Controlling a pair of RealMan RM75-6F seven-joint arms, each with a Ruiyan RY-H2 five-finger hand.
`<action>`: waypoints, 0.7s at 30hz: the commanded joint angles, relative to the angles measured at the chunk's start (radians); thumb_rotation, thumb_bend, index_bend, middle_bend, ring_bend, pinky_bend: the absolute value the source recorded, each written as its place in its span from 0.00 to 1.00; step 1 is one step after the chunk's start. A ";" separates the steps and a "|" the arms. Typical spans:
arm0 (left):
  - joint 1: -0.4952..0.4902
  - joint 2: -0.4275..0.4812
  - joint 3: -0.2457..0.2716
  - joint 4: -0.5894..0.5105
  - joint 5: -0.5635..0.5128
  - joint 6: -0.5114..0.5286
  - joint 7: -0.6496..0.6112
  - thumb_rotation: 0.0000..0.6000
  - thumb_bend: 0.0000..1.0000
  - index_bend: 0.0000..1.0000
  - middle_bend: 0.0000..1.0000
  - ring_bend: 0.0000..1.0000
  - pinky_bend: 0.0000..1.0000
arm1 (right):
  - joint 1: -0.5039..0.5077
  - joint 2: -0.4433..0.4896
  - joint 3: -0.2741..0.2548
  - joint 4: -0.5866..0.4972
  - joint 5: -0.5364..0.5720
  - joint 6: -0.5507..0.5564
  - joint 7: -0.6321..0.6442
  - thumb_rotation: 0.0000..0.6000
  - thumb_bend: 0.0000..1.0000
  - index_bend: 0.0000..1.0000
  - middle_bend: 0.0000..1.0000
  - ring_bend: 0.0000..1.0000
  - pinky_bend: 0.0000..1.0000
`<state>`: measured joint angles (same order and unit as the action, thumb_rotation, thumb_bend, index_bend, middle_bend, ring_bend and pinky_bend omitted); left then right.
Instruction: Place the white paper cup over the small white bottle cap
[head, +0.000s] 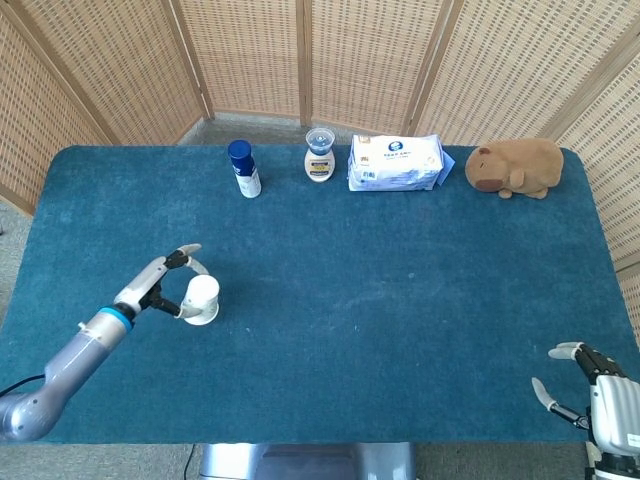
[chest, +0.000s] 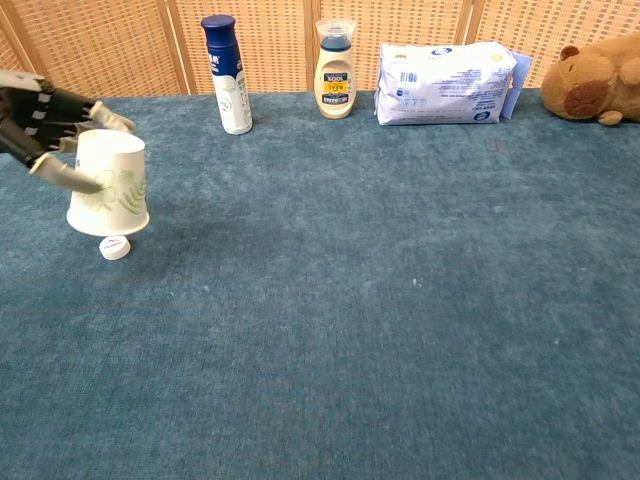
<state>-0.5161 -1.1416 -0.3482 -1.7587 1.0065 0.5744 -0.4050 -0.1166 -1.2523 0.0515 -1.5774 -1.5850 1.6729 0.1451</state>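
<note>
At the near left of the table (head: 400, 300) we see the left hand (head: 160, 283) holding the paper cup (chest: 108, 184) upside down, its mouth just above the bottle cap (chest: 115, 246). Being light and thin-walled, the cup would crush easily, so a gentle hold across its sides seems best. Our right hand (head: 585, 385) probably holds nothing, fingers apart, though it is partly cut off.

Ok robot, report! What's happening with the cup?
Left robot hand holds white paper cup upside down, just above small white bottle cap. Right robot hand open, idle. Nothing in the way.
</note>
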 joint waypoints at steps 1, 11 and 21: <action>0.052 -0.046 0.006 0.077 0.110 0.022 -0.098 1.00 0.16 0.48 0.06 0.00 0.05 | -0.001 0.001 -0.001 -0.002 -0.001 0.004 -0.001 0.70 0.32 0.41 0.37 0.38 0.38; 0.057 -0.132 0.042 0.238 0.226 0.106 -0.211 1.00 0.16 0.48 0.06 0.00 0.05 | -0.008 0.005 -0.006 -0.004 0.004 0.014 -0.002 0.70 0.32 0.41 0.37 0.38 0.38; 0.038 -0.177 0.084 0.299 0.243 0.134 -0.226 1.00 0.16 0.48 0.06 0.00 0.05 | -0.007 0.008 -0.006 -0.011 0.006 0.015 -0.008 0.71 0.32 0.41 0.37 0.38 0.38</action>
<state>-0.4755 -1.3160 -0.2668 -1.4629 1.2493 0.7066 -0.6325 -0.1234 -1.2441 0.0453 -1.5882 -1.5789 1.6876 0.1374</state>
